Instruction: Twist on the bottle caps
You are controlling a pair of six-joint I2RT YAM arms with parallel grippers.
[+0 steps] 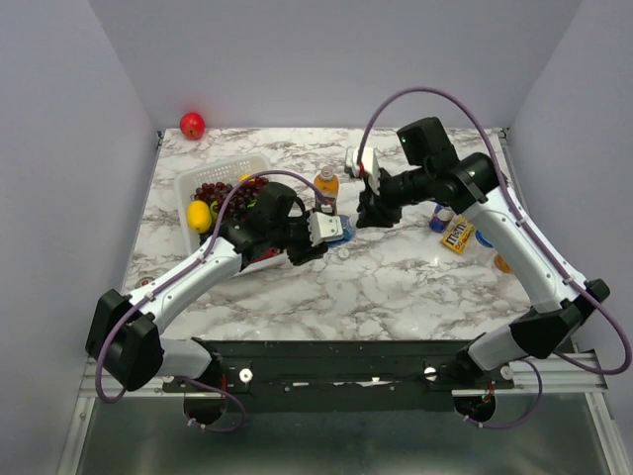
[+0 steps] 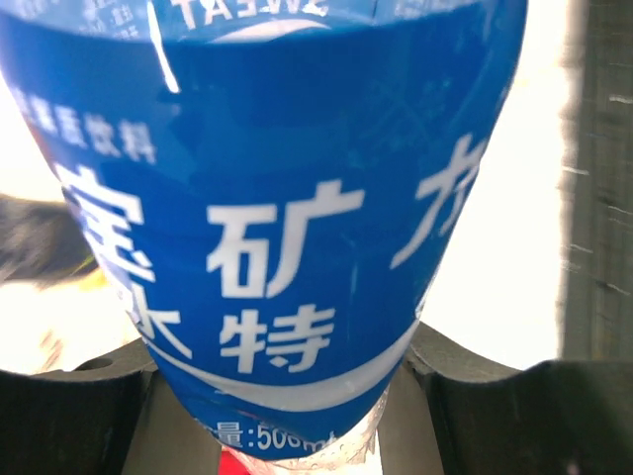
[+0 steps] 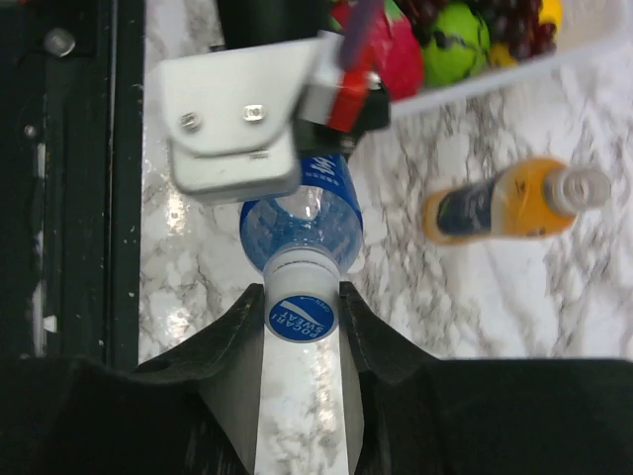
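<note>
Two arms reach from the near edge of the marble tabletop (image 1: 396,287) and meet over its middle. On the left side, the left tool (image 1: 328,232) is closed around the blue-label bottle (image 1: 341,230) and grips it by the body. In the left wrist view the blue label with white letters fills almost the whole picture, and the dark fingers (image 2: 69,416) show low at each side of it. The neck of this bottle is turned toward the right tool (image 1: 366,216).

Opposite, the right tool is closed on the blue cap (image 3: 302,319), with one dark finger (image 3: 232,336) pressing on each side of it. The cap sits on the mouth of the bottle, and its printed top faces the right wrist camera.

A little to the right, a yellow packet (image 1: 457,235) lies on the tabletop beside the right forearm.

Just behind the left tool, an orange drink bottle (image 1: 326,185) with a dark label stands upright, apart from both tools; no cap is on its neck. Left of it is a white basket (image 1: 223,166) that holds dark grapes (image 1: 213,190) and a yellow fruit (image 1: 199,215). Farthest away, a red round fruit (image 1: 192,125) rests at the far left corner.
</note>
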